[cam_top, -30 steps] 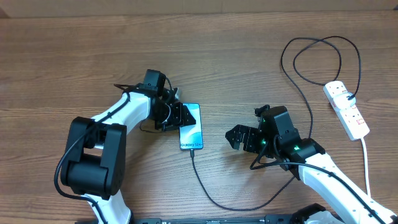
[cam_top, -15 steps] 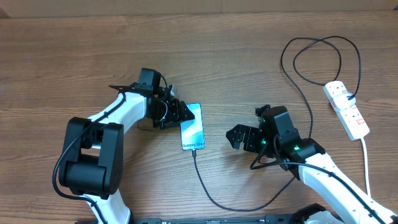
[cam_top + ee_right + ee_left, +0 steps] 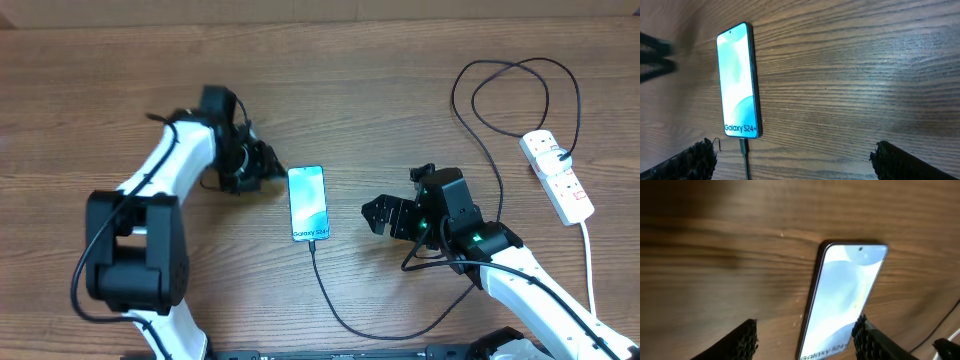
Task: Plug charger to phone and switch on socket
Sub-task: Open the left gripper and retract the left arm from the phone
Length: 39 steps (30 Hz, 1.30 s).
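The phone (image 3: 308,204) lies flat on the wooden table, its light-blue screen reading "Galaxy S24+". It also shows in the left wrist view (image 3: 845,295) and the right wrist view (image 3: 737,80). The black charger cable (image 3: 335,310) has its plug (image 3: 743,145) in the phone's bottom edge and runs in loops to the white socket strip (image 3: 556,176) at the right. My left gripper (image 3: 268,165) is open and empty, just left of the phone's top. My right gripper (image 3: 377,220) is open and empty, right of the phone.
The cable loops (image 3: 500,90) lie at the back right by the strip. The strip's white cord (image 3: 588,265) runs toward the front right edge. Bare wooden table (image 3: 400,90) surrounds the phone.
My left gripper has let go of the phone and drawn back to the left and away from it. The phone's bottom end has shifted a little to the right. The right arm has barely moved.
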{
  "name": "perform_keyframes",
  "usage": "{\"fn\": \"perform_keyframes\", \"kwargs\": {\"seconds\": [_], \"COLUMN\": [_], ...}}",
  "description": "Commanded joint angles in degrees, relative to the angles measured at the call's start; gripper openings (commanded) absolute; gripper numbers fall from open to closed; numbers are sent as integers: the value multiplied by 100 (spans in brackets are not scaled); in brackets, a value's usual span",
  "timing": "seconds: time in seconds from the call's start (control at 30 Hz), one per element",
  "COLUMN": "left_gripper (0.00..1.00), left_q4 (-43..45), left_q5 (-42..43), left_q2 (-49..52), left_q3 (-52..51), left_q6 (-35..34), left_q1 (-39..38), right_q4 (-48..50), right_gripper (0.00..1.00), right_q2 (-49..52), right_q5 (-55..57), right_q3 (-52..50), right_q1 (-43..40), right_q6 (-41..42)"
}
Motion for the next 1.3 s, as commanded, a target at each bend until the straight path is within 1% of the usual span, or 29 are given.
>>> {"fn": "perform_keyframes", "kwargs": {"seconds": [0.0,0.13,0.2,0.43,0.57,0.8,1.0,1.1,1.13,1.17,1.23,1.27], "left_gripper": [57,57,56,56,56,56,60,64,67,100,100,100], "left_q4": [-330,-553,-669,-1152,-1394,-1766,-2203,-2487,-2573,-2667,-2855,-2931], "left_q5": [-669,-898,-1014,-1803,-2057,-2297,-2863,-3008,-3047,-3128,-3353,-3464], "left_q2": [-894,-1875,-2371,-4076,-4924,-6210,-7195,-7541,-7617,-7687,-7759,-7764], "left_q3": [505,540,540,538,535,535,535,535,535,535,535,535], "left_q6": [240,236,238,234,229,190,55,-9,-7,-2,-2,-2], "left_q1": [-11,-13,-13,-13,-13,-11,-11,-11,-11,-11,-11,-11], "right_q4": [39,37,37,46,79,79,72,59,48,42,31,31], "right_gripper": [100,100,100,100,100,100,100,100,100,93,79,69], "right_q2": [17,17,24,133,238,317,317,317,317,317,317,317], "right_q5": [63,85,83,83,83,83,57,52,44,15,13,13], "right_q3": [129,129,129,129,129,129,129,129,129,129,129,129], "right_q1": [-15,-15,-15,-15,-15,-15,-15,-15,-15,-15,-15,-15], "right_q6": [188,184,184,184,186,184,184,186,186,184,184,184]}}
